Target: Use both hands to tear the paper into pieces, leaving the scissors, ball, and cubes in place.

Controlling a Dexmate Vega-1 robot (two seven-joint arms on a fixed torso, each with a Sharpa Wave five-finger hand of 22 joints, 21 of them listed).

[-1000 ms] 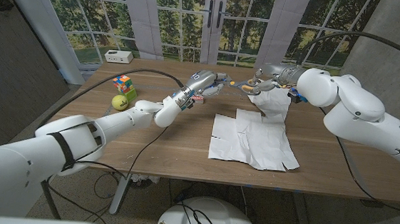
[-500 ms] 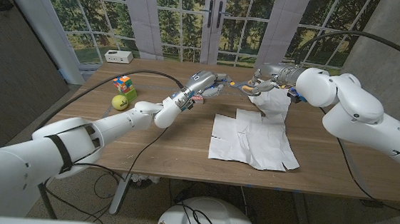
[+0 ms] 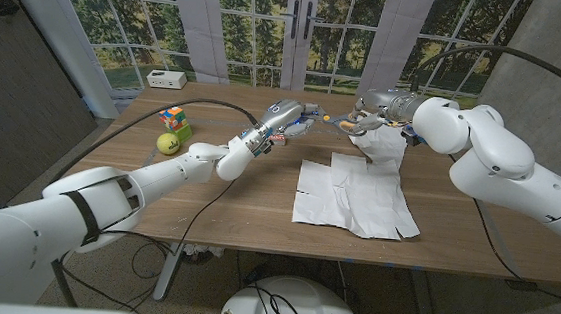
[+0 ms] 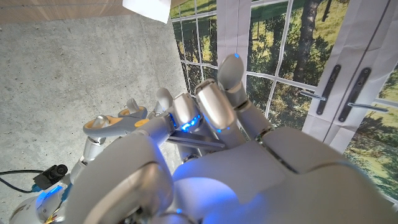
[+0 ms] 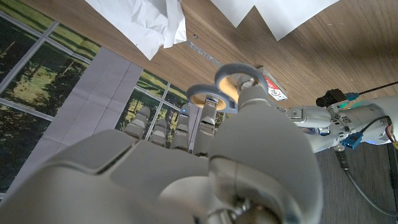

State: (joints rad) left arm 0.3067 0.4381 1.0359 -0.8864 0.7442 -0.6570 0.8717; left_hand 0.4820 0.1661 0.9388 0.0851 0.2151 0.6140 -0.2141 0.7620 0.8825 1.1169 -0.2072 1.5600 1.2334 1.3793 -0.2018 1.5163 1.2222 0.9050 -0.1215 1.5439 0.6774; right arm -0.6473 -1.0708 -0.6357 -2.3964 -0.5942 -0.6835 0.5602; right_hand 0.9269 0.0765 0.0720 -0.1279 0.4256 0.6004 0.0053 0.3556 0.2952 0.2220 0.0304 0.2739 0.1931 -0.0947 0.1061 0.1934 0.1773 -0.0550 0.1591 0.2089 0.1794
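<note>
Both hands are raised over the far middle of the wooden bench [image 3: 208,186], close together. The right hand [image 3: 372,110] has its fingers [image 5: 245,99] closed through the handle loops of the scissors [image 5: 225,90], which are lifted off the surface; the loops show grey with a yellow inner lining. The left hand [image 3: 292,118] reaches toward the scissors from the other side, its fingers [image 4: 214,109] curled near the tool; whether it actually grips the blades I cannot tell.

The paper [image 3: 353,193] lies flat on the bench in front of the right arm, creased and jagged along its near edge, with a crumpled white portion [image 3: 387,145] rising at its far end, just below the right hand. Neither hand is on the flat sheet.

The ball [image 3: 168,143], yellow-green, sits toward the left of the bench, with a multicoloured cube [image 3: 172,117] just behind it. A small white box [image 3: 166,78] stands at the far left corner.
</note>
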